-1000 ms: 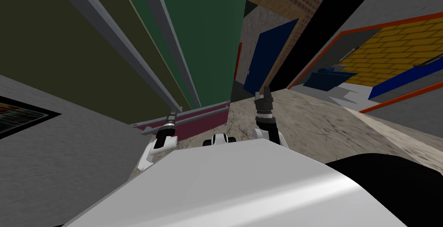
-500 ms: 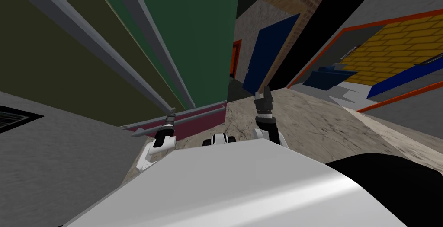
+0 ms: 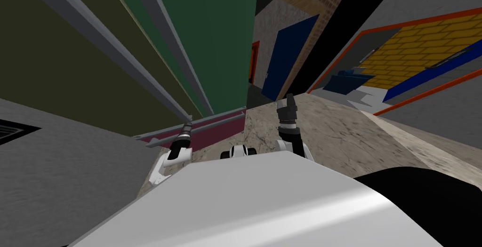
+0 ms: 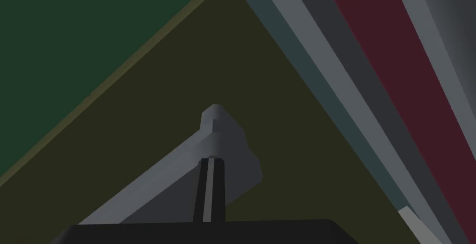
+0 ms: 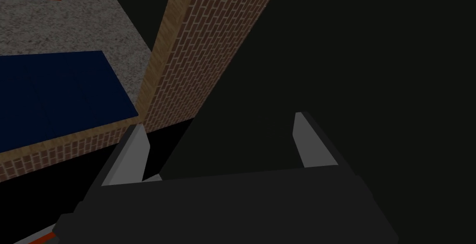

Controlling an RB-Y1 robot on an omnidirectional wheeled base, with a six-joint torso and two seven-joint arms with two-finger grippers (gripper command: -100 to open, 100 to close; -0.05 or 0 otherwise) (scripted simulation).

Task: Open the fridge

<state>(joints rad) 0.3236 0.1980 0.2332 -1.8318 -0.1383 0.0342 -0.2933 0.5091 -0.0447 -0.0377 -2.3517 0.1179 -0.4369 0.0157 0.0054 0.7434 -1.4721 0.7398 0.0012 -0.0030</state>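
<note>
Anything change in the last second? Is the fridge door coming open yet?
Mostly my own move: the whole head view has shifted sideways a little, fridge and room alike. The left gripper stays shut at the end of the handle on the olive door; no gap shows there. The right gripper stays open, raised alongside.

Head steeply down, rolled; left wrist close at handle (image 4: 222, 132), shared.

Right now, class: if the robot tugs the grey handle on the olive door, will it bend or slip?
Probably stiff: the handle is a thick, square-edged bar fixed to the door. Possibly slippery: its faces look smooth, and the left gripper sits shut at its end.
</note>
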